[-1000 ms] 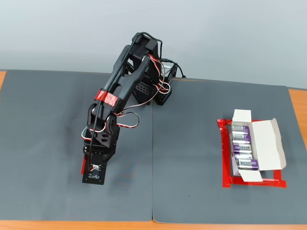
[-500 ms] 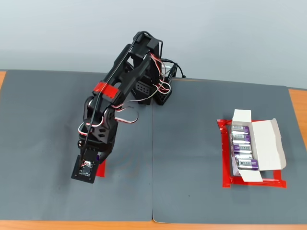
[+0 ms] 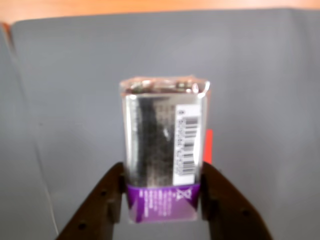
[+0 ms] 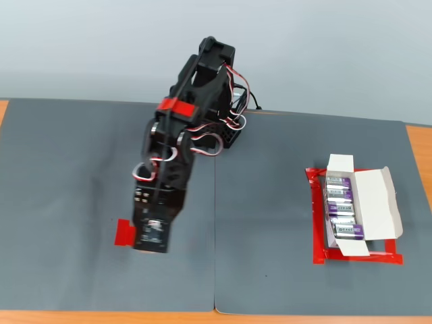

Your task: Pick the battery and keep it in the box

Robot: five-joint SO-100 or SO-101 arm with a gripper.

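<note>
Open grey surface point(image 4: 270, 202) lies between the gripper point(image 4: 150, 236) and the box point(image 4: 364, 209), whose cells point(image 4: 341, 209) fill most slots.

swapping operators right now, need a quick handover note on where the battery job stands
End effector: shut on the battery, gripping its purple lower end from both sides; the cell is off the mat.
Arm: over the left half of the grey mat in the fixed view, beside the red tape patch.
Box: open, flaps out, inside the red tape outline at the right, with other cells in a row inside.
Done: pick.
Left: carry right to the box, lower the battery in, release.
</note>
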